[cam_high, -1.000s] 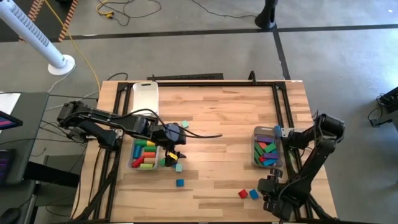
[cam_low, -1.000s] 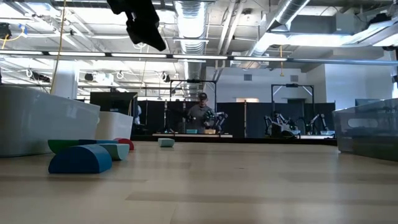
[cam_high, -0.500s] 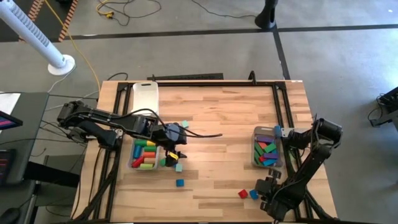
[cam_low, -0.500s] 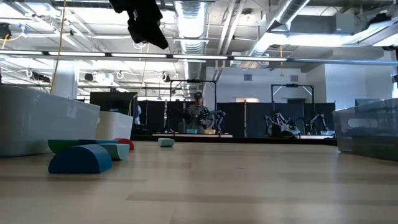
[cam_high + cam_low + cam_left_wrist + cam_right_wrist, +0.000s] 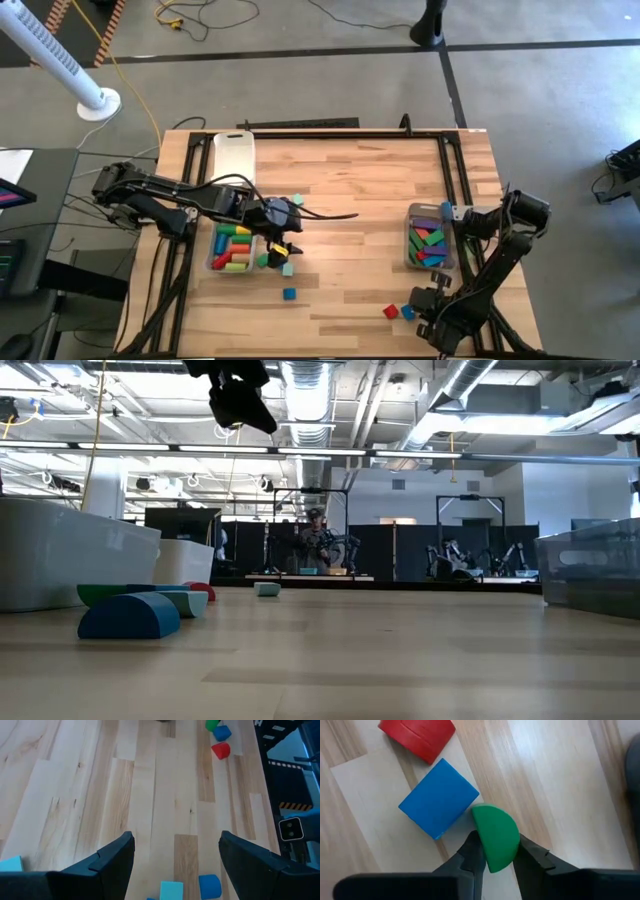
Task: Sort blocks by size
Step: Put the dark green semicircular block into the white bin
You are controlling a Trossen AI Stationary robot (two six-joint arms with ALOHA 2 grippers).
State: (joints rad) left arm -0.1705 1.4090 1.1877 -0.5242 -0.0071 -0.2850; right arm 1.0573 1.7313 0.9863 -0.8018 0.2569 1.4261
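**Right wrist view: pincer closed on a green half-round block**

Right wrist view shows the right gripper (image 5: pixel 495 855) at lower centre of the frame, its two dark fingers (image 5: pixel 472 852) pressed against opposite sides of a green half-round block (image 5: pixel 495 836). The grip sits across the block's narrow width, probably because that is the only span the fingers can straddle with the neighbour so close. A blue cube (image 5: pixel 439 798) touches the green block at one corner, just up and left of it. A red block (image 5: pixel 417 737) lies at upper left, close beside the cube. All three rest on the wooden table (image 5: pixel 560 780).

In the high view, the right gripper (image 5: pixel 425 303) is at lower right, just right of the red and blue pair (image 5: pixel 399 312). The right-hand clear bin (image 5: pixel 430 243), up from it at right centre, already holds a mix of coloured blocks; judged from this, it is the likely destination.

The left gripper (image 5: pixel 283 245) hovers at centre left, beside the left-hand clear bin (image 5: pixel 232 248). In the left wrist view its fingers (image 5: pixel 112 857) stand wide apart, holding nothing. Loose blocks lie below it: a teal cube (image 5: pixel 171 889) and a blue block (image 5: pixel 210 886). This arm appears to be waiting.

A white tray (image 5: pixel 232 155) sits at upper left of the table.
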